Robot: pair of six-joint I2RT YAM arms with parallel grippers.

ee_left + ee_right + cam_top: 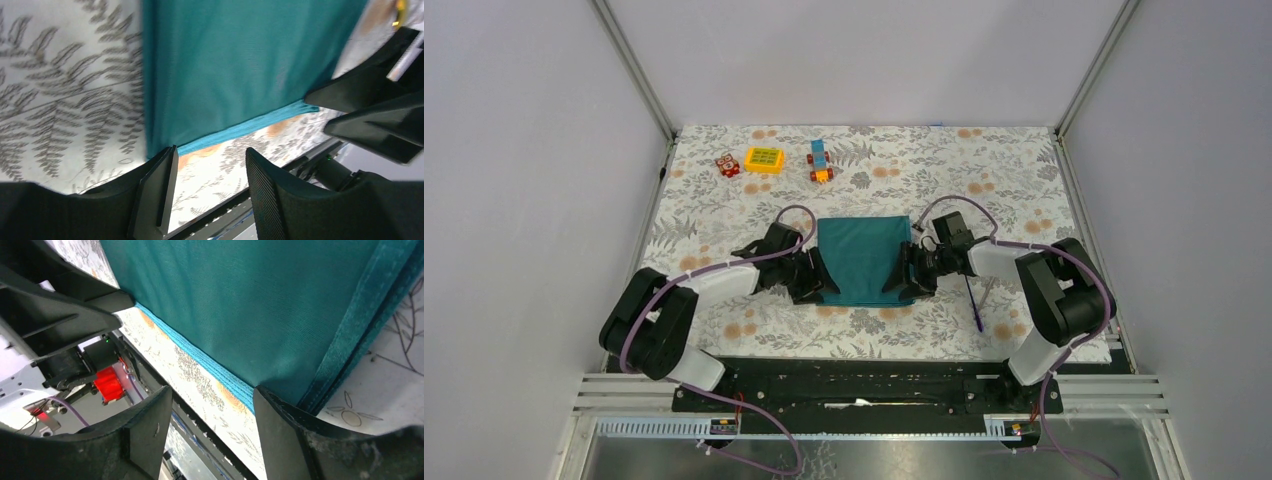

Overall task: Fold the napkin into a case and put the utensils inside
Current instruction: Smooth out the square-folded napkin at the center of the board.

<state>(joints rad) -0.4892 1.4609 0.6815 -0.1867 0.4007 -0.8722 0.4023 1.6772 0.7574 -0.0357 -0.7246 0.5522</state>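
Note:
The dark teal napkin [862,258] lies folded flat in a rectangle at the middle of the table, and it fills the left wrist view [240,65] and the right wrist view [260,305]. My left gripper [823,280] sits at its near left corner, open, with only tablecloth between the fingers [210,172]. My right gripper [901,280] mirrors it at the near right corner, open and holding nothing [212,412]. The utensils lie right of the right arm: a purple-handled one [973,305] and a slim silvery one [989,291].
A floral tablecloth [924,170] covers the table. At the back left stand a red toy block [728,165], a yellow block [764,160] and a blue-and-orange toy [820,162]. The table's near edge and the black base rail [864,385] run just on the near side of both grippers.

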